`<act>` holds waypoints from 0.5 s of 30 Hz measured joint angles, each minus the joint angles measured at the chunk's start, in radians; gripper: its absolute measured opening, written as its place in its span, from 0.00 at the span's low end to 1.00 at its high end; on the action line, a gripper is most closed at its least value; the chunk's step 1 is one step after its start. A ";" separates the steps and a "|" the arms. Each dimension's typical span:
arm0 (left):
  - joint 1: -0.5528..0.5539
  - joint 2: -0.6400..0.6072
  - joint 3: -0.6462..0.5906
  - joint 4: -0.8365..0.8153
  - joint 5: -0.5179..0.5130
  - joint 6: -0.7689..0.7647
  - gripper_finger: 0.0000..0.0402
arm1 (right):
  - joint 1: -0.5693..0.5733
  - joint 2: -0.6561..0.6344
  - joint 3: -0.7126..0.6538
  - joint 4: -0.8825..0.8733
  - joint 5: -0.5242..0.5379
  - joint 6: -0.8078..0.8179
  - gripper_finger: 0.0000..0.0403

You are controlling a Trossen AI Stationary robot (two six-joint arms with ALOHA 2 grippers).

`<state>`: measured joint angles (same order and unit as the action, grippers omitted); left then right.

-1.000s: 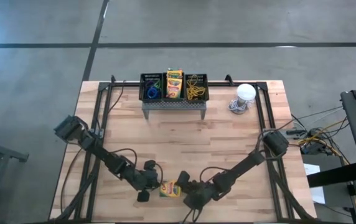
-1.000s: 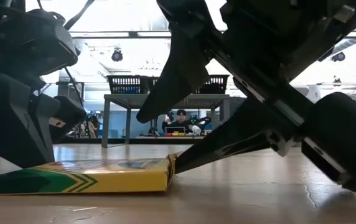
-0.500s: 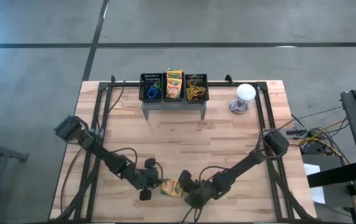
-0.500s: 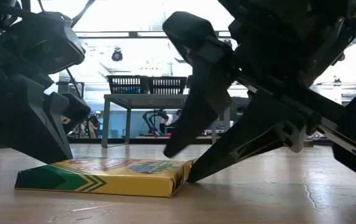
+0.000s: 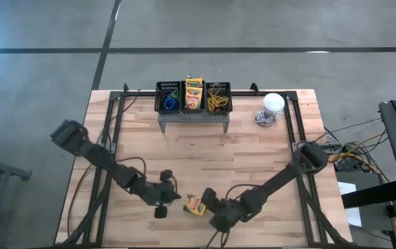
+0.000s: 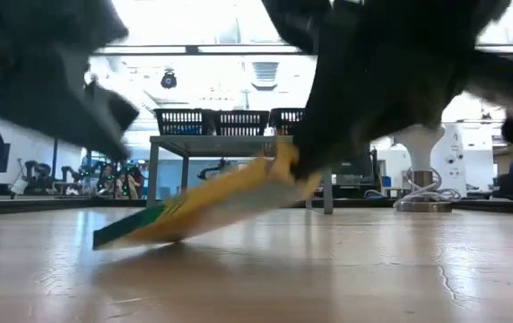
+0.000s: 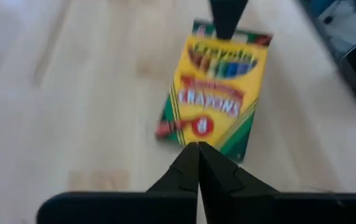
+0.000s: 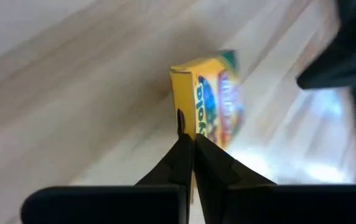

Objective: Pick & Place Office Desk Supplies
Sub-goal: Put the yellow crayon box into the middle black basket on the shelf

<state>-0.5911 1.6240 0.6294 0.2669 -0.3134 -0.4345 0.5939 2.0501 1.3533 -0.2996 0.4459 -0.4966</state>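
A flat yellow-and-green crayon box [image 5: 195, 205] lies tilted near the table's near edge, between both grippers. Its left, green end [image 6: 106, 240] rests on the wood and its right end is raised. My right gripper [image 8: 188, 142] is shut on that raised end, coming from the right. My left gripper [image 7: 198, 147] is shut and hovers above and left of the box [image 7: 218, 93], clear of it in the low view. Three black mesh bins [image 5: 193, 97] sit on a grey stand at the far edge; the middle one holds another crayon box [image 5: 194, 92]. My right gripper pinches the crayon box's right end [image 8: 183, 121] between its two fingers, at a narrow edge of the box. The fingers slant down from the table's right. The box tilts, its held end [image 6: 279, 170] lifted and its left end on the table.
The grey perforated stand [image 5: 193, 116] with the bins stands at the far middle, and a white round-topped object [image 5: 273, 104] stands to its right. Bare wood lies between the stand and the grippers. Black frame rails run along the table's left and right sides.
My right gripper has shut on the box's right end and risen, tipping the box up while its left end stays on the table. My left gripper has risen off the box's left end.
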 joint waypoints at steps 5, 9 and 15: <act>0.019 -0.082 0.001 0.077 -0.008 0.210 0.02 | 0.001 -0.062 0.012 -0.034 -0.001 -0.121 0.02; 0.064 -0.071 0.002 0.215 0.051 0.312 0.07 | 0.001 -0.111 0.015 -0.025 -0.001 -0.198 0.02; 0.205 -0.008 0.001 0.339 0.353 0.300 0.30 | 0.002 -0.118 0.015 -0.025 -0.001 -0.309 0.02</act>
<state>-0.3856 1.6162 0.6307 0.6055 0.0399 -0.1341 0.5958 1.9322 1.3678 -0.3246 0.4450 -0.8055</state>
